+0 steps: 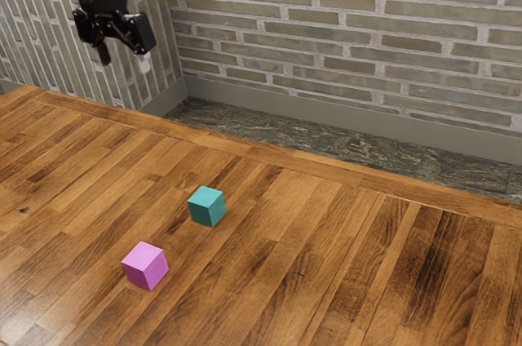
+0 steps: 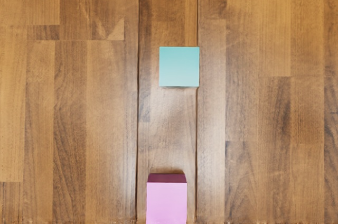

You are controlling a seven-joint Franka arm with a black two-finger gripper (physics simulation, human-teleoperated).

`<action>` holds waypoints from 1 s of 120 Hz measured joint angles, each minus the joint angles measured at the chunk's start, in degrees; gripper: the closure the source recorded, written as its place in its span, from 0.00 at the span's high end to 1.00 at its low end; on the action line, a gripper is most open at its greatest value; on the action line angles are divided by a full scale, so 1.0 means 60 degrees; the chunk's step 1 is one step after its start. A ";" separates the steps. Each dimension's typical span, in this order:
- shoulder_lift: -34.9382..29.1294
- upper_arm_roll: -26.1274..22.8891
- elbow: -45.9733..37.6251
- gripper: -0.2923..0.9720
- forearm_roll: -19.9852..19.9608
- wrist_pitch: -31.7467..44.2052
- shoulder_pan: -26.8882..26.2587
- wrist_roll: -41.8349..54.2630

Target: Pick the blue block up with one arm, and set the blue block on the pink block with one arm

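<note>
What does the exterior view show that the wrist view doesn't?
Exterior view: the gripper, jaws apart, high above the table, and a brick wall behind.
Wrist view: a look from above at the blue block and the pink block, lined up along the planks.
Both: the two blocks, apart on the wood, neither lifted.

The blue block [image 1: 206, 205] is teal, the pink block [image 1: 145, 265] magenta-pink, the table [image 1: 367, 264] streaked brown planks.

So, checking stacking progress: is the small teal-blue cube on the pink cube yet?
Not on it. The teal-blue cube rests flat on the wooden tabletop, apart from the pink cube, bare planks showing between them.
</note>
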 joint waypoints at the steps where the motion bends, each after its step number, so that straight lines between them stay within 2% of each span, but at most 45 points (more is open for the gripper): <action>1: -0.0004 0.0012 0.0008 0.77 0.0002 -0.0025 0.0019 0.0009; 27: 0.0002 0.0074 0.0120 0.77 0.0025 -0.0426 0.0919 0.0201; 31: 0.0077 0.0097 0.0423 0.77 -0.0026 -0.0524 0.0972 0.0220; 45: 0.0307 0.0008 0.2802 0.77 -0.0320 -0.1264 0.1275 0.0253; 69: 0.0483 -0.0140 0.3306 0.77 -0.0491 -0.1898 0.1668 0.0272; 83: 0.0722 -0.0111 0.3317 0.77 -0.0527 -0.2029 0.1619 0.0283; 98: 0.0999 -0.0135 0.3294 0.77 -0.0562 -0.1983 0.0974 0.0295; 104: 0.0937 -0.0186 0.2878 0.77 -0.0569 -0.1635 0.0617 0.0298; 120: -0.0200 -0.0386 -0.1624 0.77 -0.0363 0.0328 0.0009 0.0323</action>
